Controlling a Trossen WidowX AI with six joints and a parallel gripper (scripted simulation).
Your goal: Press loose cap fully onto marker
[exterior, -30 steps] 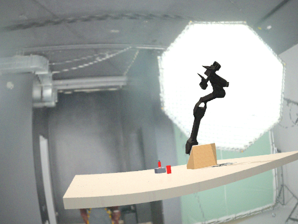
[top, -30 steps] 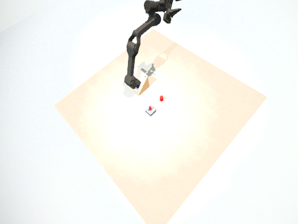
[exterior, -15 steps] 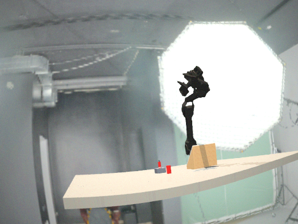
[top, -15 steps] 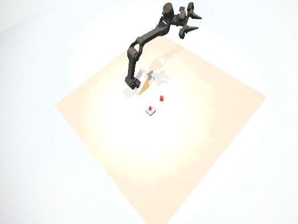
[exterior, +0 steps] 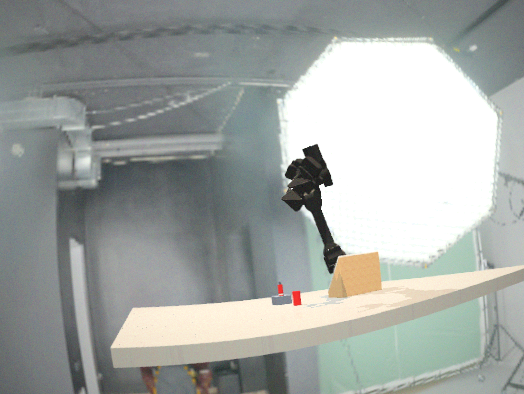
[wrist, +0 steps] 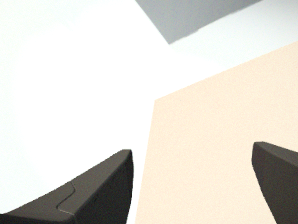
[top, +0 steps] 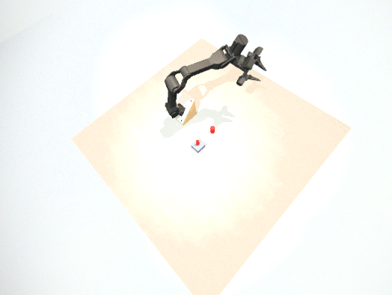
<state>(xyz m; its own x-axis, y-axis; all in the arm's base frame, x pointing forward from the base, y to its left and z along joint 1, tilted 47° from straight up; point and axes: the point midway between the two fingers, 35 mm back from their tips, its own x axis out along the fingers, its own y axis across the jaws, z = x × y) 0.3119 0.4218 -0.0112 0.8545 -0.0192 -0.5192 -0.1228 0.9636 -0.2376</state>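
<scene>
The red marker (top: 197,142) (exterior: 280,288) stands upright in the grey holder block (top: 198,147) (exterior: 281,300). The red cap (top: 212,129) (exterior: 296,298) stands loose on the table, a short way from the block and apart from it. My gripper (top: 262,75) (wrist: 193,156) is open and empty, raised high above the table and far from both cap and marker. In the exterior view the fingers are small and dark. The wrist view shows neither the marker nor the cap, only the two fingertips apart over the table and floor.
A wooden wedge-shaped block (top: 190,112) (exterior: 356,275) stands beside the arm's base, near the cap and the holder. The table (top: 262,224) (exterior: 225,325) has a corner and edges showing in the wrist view (wrist: 200,150). The arm reaches over the table's back edge.
</scene>
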